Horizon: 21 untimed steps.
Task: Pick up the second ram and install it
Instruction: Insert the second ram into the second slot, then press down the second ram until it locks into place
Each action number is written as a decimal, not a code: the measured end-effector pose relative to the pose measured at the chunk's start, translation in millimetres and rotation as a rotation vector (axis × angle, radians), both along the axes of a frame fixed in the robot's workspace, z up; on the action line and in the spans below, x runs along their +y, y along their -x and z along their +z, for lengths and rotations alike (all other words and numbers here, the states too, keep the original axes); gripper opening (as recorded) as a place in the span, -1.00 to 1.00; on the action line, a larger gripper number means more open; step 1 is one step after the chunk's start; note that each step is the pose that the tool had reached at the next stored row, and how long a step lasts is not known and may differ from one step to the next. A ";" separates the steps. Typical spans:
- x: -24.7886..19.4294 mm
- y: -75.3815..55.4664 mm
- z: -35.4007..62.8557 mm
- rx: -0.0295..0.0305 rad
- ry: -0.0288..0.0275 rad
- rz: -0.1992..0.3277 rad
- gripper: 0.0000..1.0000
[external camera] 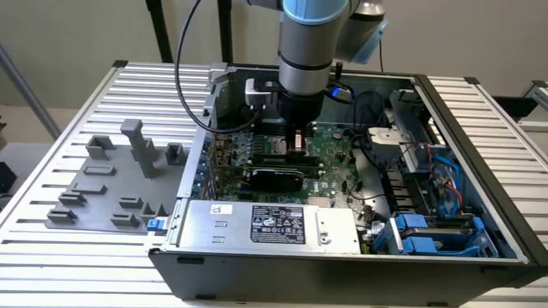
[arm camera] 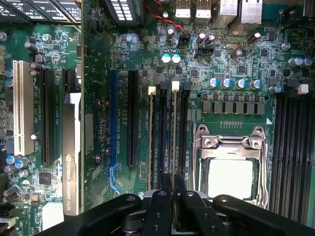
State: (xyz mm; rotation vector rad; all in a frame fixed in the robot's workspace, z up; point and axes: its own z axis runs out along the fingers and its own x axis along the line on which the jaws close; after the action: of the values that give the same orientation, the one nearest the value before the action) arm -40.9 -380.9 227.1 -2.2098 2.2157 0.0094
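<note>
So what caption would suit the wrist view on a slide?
Gripper holding the second ram edge-on over the motherboard slots beside the CPU socket.

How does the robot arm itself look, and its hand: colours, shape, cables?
The arm is a silver-grey cylinder with light-blue joint caps and a black lower section. Black cables loop beside it, and a small blue part sits at the wrist. The hand is black, with rounded housing and narrow fingers.

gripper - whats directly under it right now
Under the gripper lies the motherboard: the second ram stands edge-on in a memory slot, between the fingers, beside the CPU socket. The gripper body covers the stick's near end.
</note>
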 end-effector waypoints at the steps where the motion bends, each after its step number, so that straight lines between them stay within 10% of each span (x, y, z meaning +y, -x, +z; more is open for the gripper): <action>1: 0.0 0.0 -0.2 0.0000 0.0001 0.000 -1.00; 21: 0.8 -0.7 -0.8 0.0000 0.0001 -0.002 -1.00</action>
State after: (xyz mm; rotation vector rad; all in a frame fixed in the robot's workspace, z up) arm -40.2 -380.1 226.3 -2.2072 2.2184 0.0093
